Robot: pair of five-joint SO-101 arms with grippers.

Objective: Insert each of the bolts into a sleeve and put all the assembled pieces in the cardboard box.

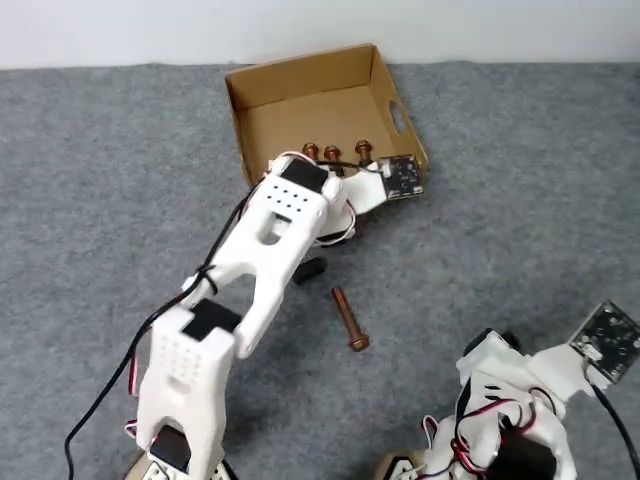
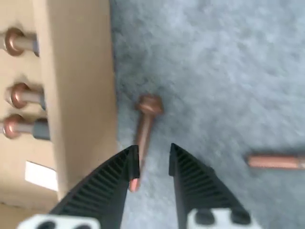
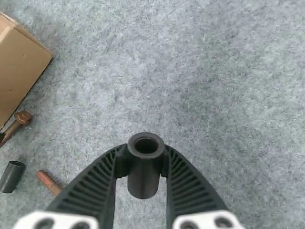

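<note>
Presently your left gripper (image 2: 152, 155) hangs low over the bench (image 2: 214, 57) with its fingers apart. A copper-coloured bolt (image 2: 144, 125) lies on the grey surface, its shank reaching in beside one finger and its head pointing away. That bolt lies just beside the outer wall of the cardboard box (image 2: 76, 86), inside which three assembled pieces (image 2: 21, 95) rest in a row. Your right gripper (image 3: 145, 152) is clamped on a black sleeve (image 3: 144, 183), with the bore open and unobstructed. A second bolt (image 1: 350, 318) lies in the open between the arms, and a spare sleeve (image 3: 11, 176) lies near it. Handling, as judged: the bolts are rigid metal, smooth and round, and likely to roll or slip in ribbed plastic fingers. Take the near one across the shank at mid-length, leaving the tail end free for the bore. The sleeve looks stiff and light, and is best held around its body, as it is now. Clearance: the box wall stands close on one side of the bolt, so one finger has little room there and may catch the cardboard; the other side is open bench. Lift straight up before you turn toward the sleeve
</note>
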